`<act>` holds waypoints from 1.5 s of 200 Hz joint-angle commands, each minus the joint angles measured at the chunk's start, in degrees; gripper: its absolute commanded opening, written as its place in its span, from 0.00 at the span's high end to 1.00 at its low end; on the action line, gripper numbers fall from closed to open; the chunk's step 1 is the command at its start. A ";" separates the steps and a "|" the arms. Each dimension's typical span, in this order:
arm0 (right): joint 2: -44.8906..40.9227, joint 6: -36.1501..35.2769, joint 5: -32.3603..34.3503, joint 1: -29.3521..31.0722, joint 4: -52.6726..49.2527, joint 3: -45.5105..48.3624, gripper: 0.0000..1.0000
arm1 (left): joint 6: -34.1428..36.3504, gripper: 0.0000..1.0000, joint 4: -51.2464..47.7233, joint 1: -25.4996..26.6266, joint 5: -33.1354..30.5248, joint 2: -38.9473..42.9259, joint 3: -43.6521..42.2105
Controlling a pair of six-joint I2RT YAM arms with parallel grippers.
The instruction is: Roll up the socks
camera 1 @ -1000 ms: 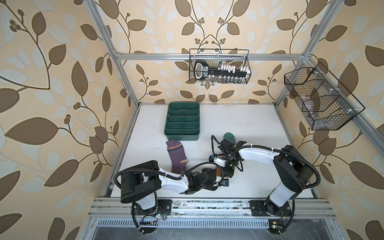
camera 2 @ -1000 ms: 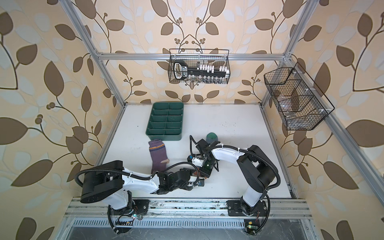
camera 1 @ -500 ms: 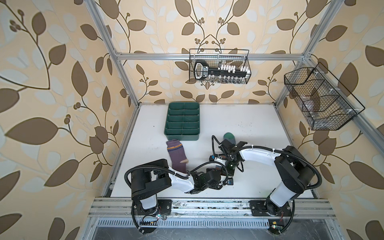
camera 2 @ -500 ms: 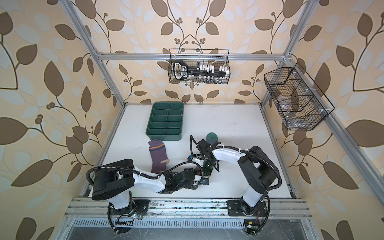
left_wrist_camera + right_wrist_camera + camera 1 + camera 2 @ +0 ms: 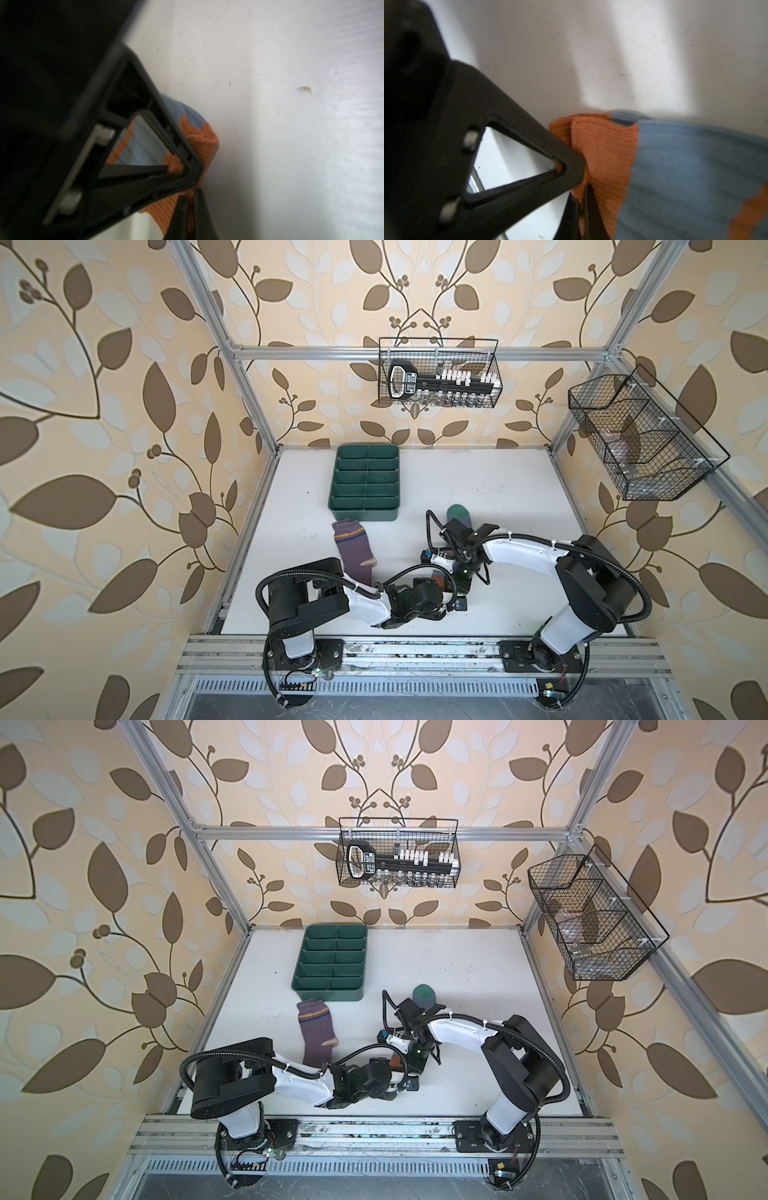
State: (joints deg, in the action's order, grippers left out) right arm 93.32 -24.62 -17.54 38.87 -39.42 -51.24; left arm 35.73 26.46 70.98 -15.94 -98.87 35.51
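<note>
White tabletop [image 5: 498, 489]; left claw [image 5: 191, 192] and right claw [image 5: 582, 188] both tight on orange cuff [image 5: 604, 149] of grey-blue sock [image 5: 685, 166]

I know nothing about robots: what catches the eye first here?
Two arms meet near the front of the table, the left end effector and right end effector both shut on the orange cuff of a grey-blue sock. A purple sock lies flat to their left, just in front of a green tray.
</note>
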 commanded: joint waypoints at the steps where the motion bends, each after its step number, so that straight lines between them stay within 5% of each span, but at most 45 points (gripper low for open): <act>1: -3.30 -0.11 1.51 0.32 0.85 1.36 0.91 | -4.81 1.00 -4.05 -0.27 -4.14 -1.50 1.26; 22: -5.49 -0.16 3.40 0.20 1.47 2.15 0.69 | -5.91 1.00 -5.58 -0.29 -5.05 -1.15 1.84; 74: -15.61 2.57 11.85 -1.56 4.75 2.71 0.51 | -8.08 1.00 -12.40 -0.23 -1.65 3.20 3.90; 106: -22.94 12.63 24.53 -7.06 11.89 2.34 0.22 | -10.63 1.00 -21.13 -0.23 -0.53 6.25 7.25; 141: -27.72 19.47 22.71 -16.92 14.20 -0.36 0.06 | -16.66 1.00 -34.05 -0.14 -2.25 7.68 11.80; 161: -26.64 27.16 17.53 -24.96 14.26 -1.62 0.08 | -19.78 1.00 -35.24 -0.14 -2.95 9.77 10.79; 191: -20.39 33.21 5.44 -30.88 12.78 -3.08 0.25 | -22.42 1.00 -35.25 -0.08 -2.91 11.24 9.92; 243: -9.45 31.38 9.72 -16.57 13.12 -3.70 0.27 | -24.02 1.00 -34.11 -0.06 -1.64 11.68 9.38; 300: 4.10 32.22 7.61 -13.00 15.79 -6.75 0.30 | -25.15 1.00 -34.11 -0.05 -0.67 12.12 9.20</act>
State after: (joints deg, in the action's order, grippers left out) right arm 93.58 6.85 -8.91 24.93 -25.04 -55.24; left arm 12.29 -7.51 71.18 -17.96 -89.41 45.12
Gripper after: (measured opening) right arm 0.700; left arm 0.048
